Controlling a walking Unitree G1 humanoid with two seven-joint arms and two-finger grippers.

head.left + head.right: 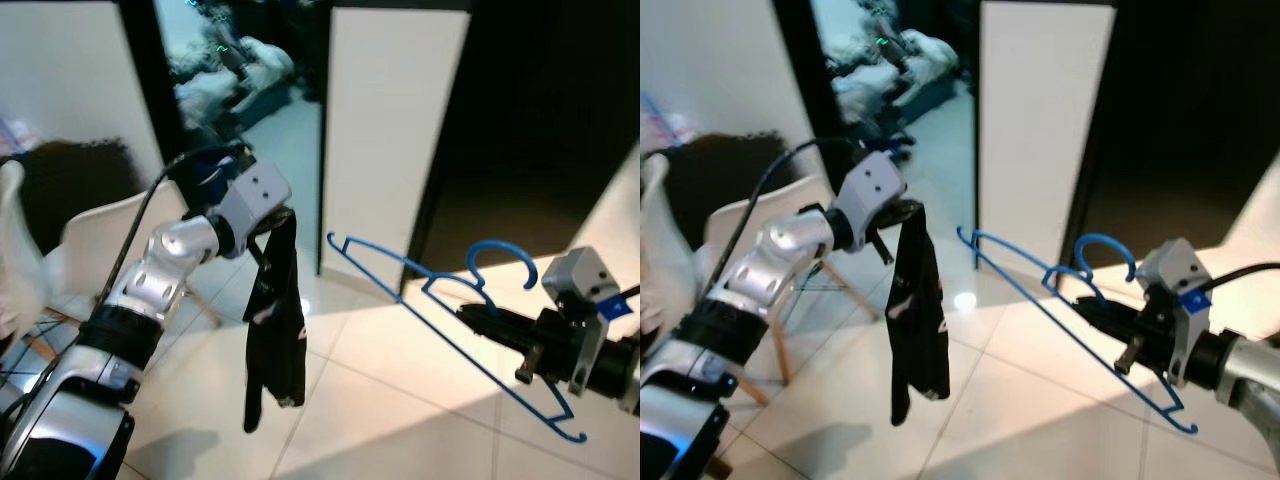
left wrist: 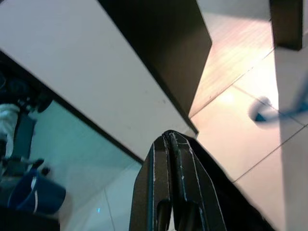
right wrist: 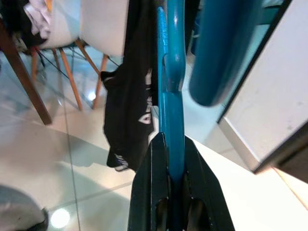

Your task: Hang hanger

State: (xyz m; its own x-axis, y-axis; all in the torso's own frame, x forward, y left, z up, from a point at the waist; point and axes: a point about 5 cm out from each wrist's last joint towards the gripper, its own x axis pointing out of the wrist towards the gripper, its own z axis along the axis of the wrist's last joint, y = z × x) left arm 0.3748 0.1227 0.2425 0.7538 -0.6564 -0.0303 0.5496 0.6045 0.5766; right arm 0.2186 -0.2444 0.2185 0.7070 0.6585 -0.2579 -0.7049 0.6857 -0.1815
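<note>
The blue hanger [image 1: 450,330] is clamped near its hook between the right gripper [image 1: 478,318] fingers, held out over the tiled floor [image 1: 380,420]. It is judged light, thin, stiff and slippery, best gripped at the neck. A limp black garment [image 1: 275,320] is pinched in the closed left gripper [image 1: 272,222].

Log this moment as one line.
left gripper: shut on black garment, hanging | right gripper: shut on blue hanger | hanger not yet hung

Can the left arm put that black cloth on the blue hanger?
Probably yes. The left end effector dangles the black cloth beside the blue hanger, which the right end effector grips; only open air lies between them.
</note>
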